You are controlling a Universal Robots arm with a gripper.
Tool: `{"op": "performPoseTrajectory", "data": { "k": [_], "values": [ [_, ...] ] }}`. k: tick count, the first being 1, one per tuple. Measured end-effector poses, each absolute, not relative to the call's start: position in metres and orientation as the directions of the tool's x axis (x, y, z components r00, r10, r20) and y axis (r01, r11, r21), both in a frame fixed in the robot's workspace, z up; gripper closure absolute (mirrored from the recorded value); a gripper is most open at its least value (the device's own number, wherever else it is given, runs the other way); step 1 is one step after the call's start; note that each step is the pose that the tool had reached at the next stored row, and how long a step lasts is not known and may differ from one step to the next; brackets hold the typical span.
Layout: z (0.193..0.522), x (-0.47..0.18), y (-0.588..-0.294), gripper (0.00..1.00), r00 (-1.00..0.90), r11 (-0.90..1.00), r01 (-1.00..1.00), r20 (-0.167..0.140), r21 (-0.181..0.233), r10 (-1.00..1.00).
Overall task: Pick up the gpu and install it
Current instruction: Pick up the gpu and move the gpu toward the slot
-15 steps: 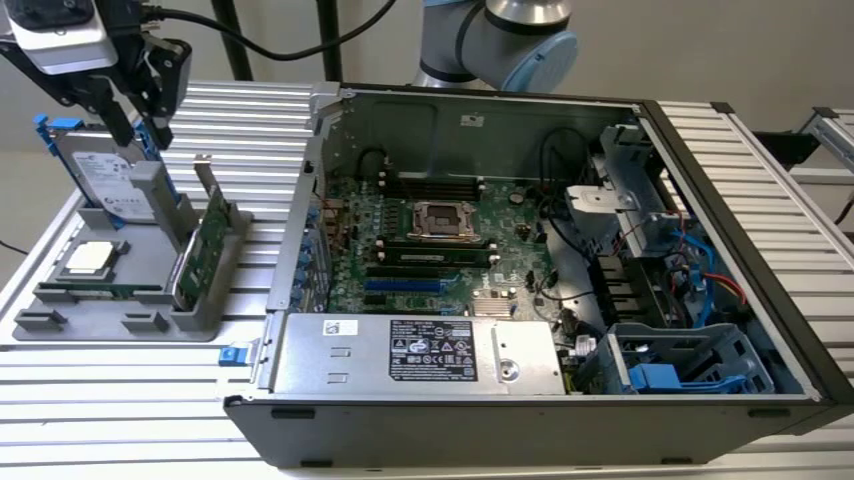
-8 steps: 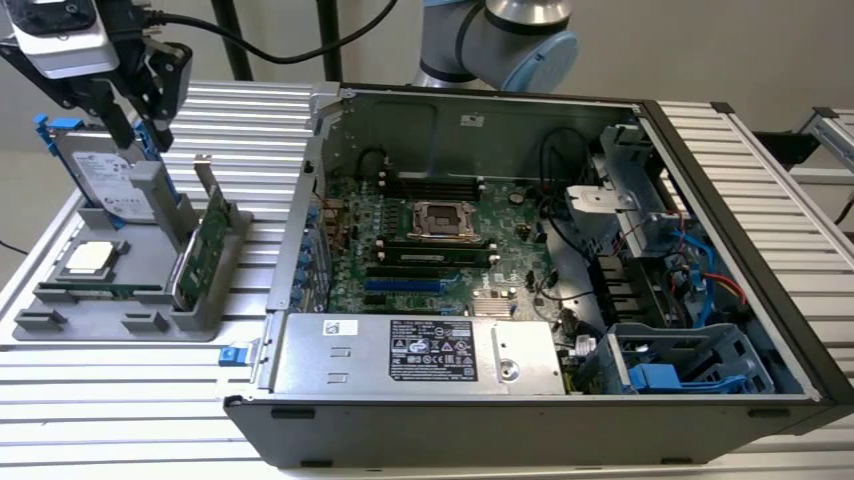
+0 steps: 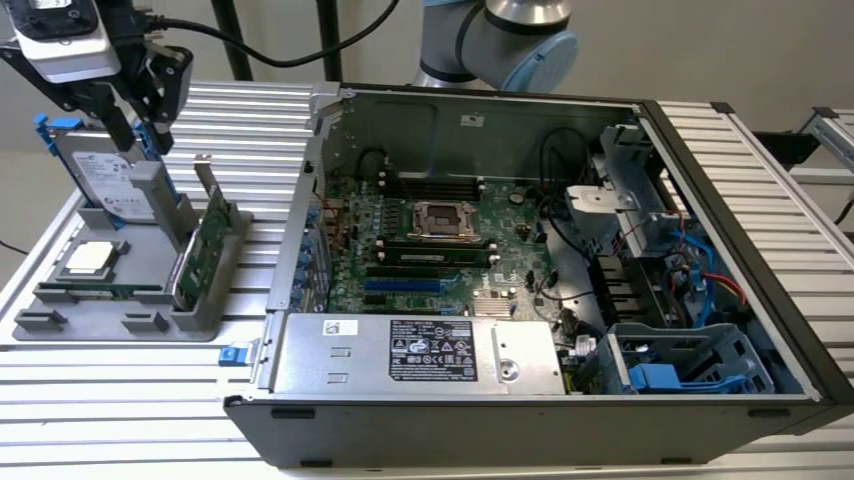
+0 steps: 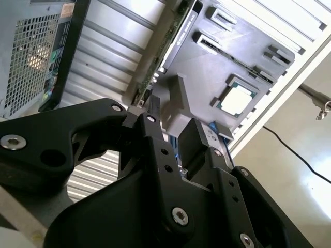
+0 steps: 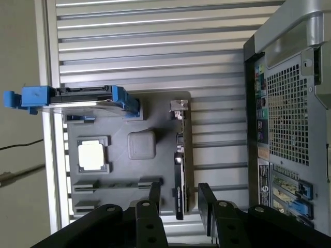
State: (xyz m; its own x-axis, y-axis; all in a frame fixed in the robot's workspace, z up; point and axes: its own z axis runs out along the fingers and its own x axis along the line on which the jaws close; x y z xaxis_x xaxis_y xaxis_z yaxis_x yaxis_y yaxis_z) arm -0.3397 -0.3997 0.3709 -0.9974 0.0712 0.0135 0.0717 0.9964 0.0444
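GPU (image 3: 200, 250), on edge in grey tray (image 3: 80, 325) at PC case's (image 3: 534, 435) 9 o'clock in exterior view, prob. light, stiff, fragile, so pinch board edges w/ gripper (image 3: 138, 118), which is wide open and empty.

Tool (image 5: 179, 187) pointing down, raised, fingers (image 5: 207, 202) apart

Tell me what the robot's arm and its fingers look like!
The arm is a thick silver-grey tube with round joints and light blue caps. The gripper is black, made of chunky linked bars dotted with small silver screws, and it ends in two flat black fingers. A white-and-grey camera box sits on top of it, and a black cable loops away.
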Motion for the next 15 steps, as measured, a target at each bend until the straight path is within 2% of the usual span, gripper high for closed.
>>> {"op": "performPoseTrajectory", "data": {
  "k": [15],
  "values": [
    [0.3636, -0.3393, -0.4025, 0.00, -0.997, 0.996, 0.072, 0.022, 0.044, 0.071]
  ]
}}
